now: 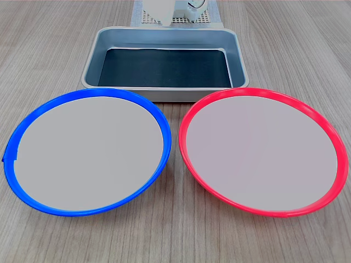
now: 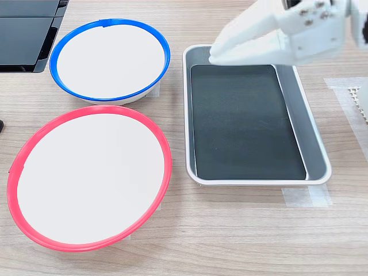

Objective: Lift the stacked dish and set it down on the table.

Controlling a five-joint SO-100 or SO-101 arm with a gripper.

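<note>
The red-rimmed dish (image 1: 263, 150) with a pale grey centre lies flat on the wood-grain table (image 1: 49, 49), at the first exterior view's right and the second exterior view's lower left (image 2: 89, 178). It sits beside the blue-rimmed plate (image 1: 88, 150), a narrow gap between them, neither on the other. My white gripper (image 2: 214, 56) hangs above the grey tray's far corner in the second exterior view. Its fingers are together, hold nothing and point towards the plates. It is well clear of the red dish. Only white arm parts (image 1: 162, 13) show at the first exterior view's top edge.
A grey metal tray (image 2: 315, 138) with a dark bottom lies between the plates and the arm's base; it holds nothing. Pale tape (image 2: 307, 196) marks the table by the tray. A black device (image 2: 26, 34) sits at the second exterior view's top left.
</note>
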